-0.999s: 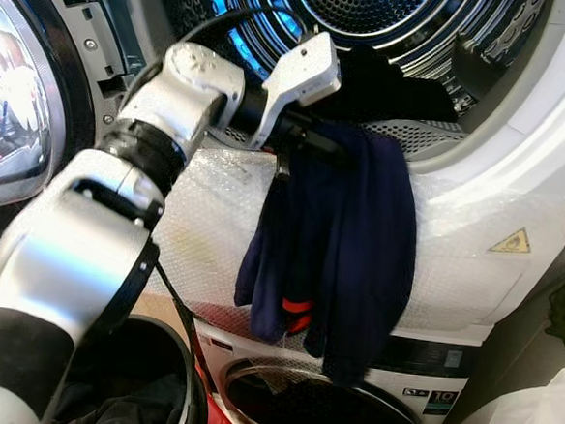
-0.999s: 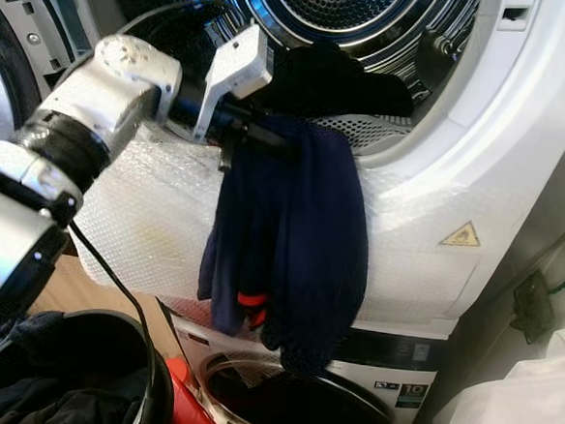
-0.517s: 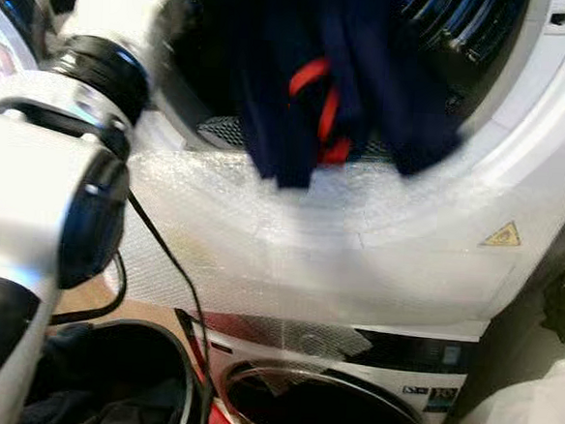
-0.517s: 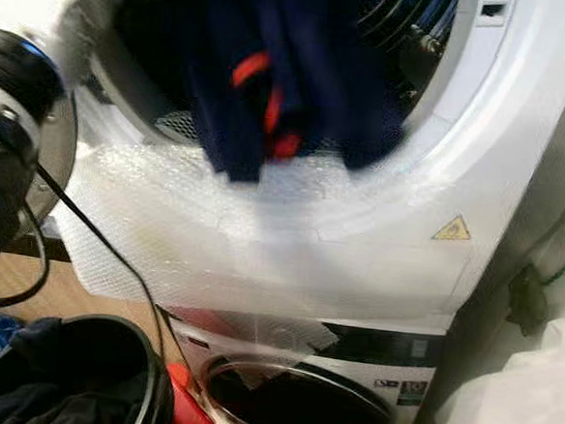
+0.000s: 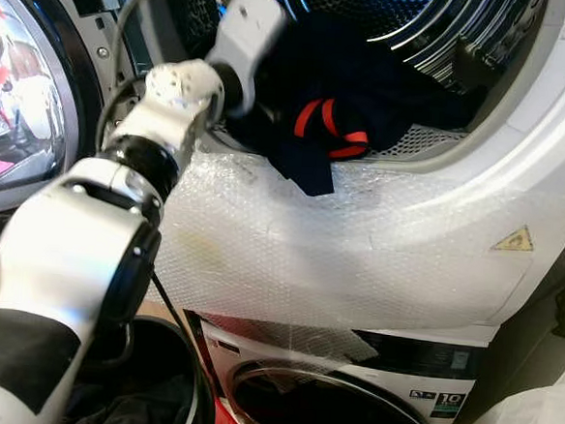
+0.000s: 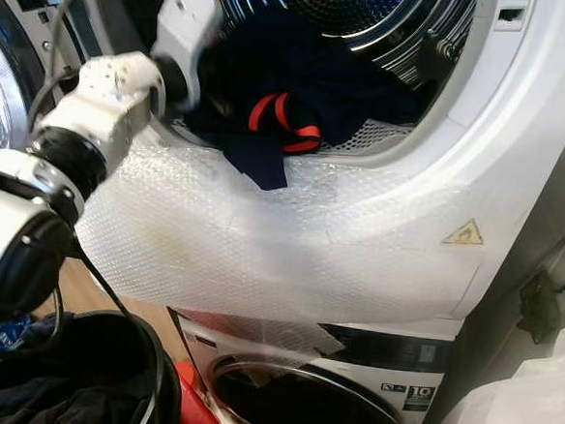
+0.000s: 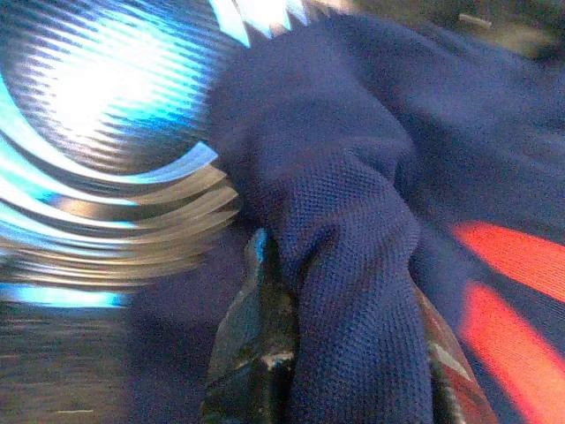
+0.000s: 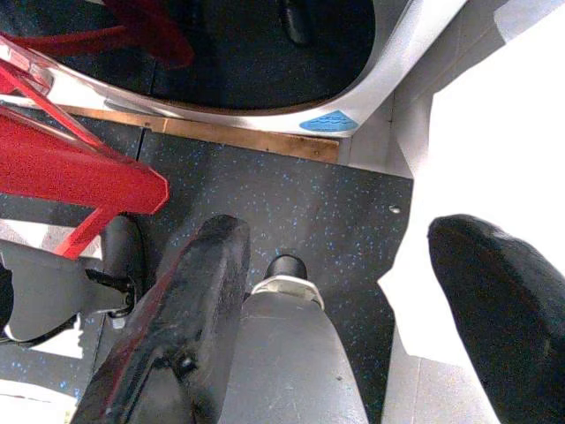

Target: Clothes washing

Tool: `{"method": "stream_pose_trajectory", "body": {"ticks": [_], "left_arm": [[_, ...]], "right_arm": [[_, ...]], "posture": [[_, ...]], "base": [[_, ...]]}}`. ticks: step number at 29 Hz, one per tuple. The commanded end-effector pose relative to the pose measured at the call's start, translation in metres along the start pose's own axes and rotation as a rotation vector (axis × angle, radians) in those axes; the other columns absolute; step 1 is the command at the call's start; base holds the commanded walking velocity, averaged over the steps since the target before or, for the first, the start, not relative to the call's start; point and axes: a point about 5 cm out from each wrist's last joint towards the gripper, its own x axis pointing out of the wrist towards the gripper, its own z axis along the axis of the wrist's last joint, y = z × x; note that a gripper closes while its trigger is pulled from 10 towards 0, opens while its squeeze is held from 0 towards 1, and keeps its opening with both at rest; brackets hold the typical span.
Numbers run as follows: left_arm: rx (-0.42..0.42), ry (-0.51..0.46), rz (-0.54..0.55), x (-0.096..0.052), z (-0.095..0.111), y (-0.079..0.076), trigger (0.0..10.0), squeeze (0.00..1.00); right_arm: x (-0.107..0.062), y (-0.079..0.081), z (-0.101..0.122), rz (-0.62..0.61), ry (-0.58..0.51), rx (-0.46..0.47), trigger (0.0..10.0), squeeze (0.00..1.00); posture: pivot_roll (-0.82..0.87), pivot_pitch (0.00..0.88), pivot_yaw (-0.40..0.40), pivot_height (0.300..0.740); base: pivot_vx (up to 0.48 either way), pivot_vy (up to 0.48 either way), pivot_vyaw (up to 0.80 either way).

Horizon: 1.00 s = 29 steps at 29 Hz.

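A navy garment with red stripes (image 5: pixel 338 109) lies bunched in the mouth of the upper machine's drum (image 5: pixel 375 5). One corner of it hangs over the rim onto the bubble wrap (image 5: pixel 338 245). My left gripper (image 5: pixel 265 109) reaches into the drum opening from the left, against the garment. In the left wrist view the gripper (image 7: pixel 353 371) is shut on a fold of the navy garment (image 7: pixel 353 265). My right gripper (image 8: pixel 340 291) hangs open low over the dark speckled floor.
The upper machine's open door (image 5: pixel 18 106) stands at the left. Below is a second front-loader (image 5: pixel 327 409). A black basket (image 5: pixel 187 399) with dark clothes sits at the bottom left beside a red object (image 6: pixel 192 400). A white bag (image 5: pixel 530 423) is at the bottom right.
The garment hung down over the bubble-wrapped rim; my left gripper has lifted it up and into the drum mouth, where it now lies bunched. The camera barely shifted.
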Motion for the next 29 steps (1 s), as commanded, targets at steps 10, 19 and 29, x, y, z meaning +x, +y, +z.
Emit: {"method": "stream_pose_trajectory", "body": {"ticks": [10, 19, 29], "left_arm": [[-0.147, -0.118, -0.105, 0.003, 0.012, -0.005, 10.0, 1.00], [-0.292, -0.194, -0.088, 0.003, 0.016, -0.004, 10.0, 1.00], [-0.045, -0.052, -0.038, -0.005, 0.023, 0.012, 10.0, 1.00]], "right_arm": [[-0.008, 0.004, -0.027, -0.001, 0.088, 0.011, 10.0, 0.00], [-0.005, 0.005, -0.016, 0.012, 0.059, -0.007, 10.0, 0.00], [-0.004, 0.008, -0.014, 0.018, 0.056, -0.016, 10.0, 0.00]], "posture": [[-0.10, 0.000, 0.166, 0.740], [-0.08, 0.000, 0.153, 0.740], [-0.07, 0.000, 0.166, 0.740]], "base": [[0.000, 0.000, 0.00], [0.000, 0.000, 0.00], [0.000, 0.000, 0.00]]}}
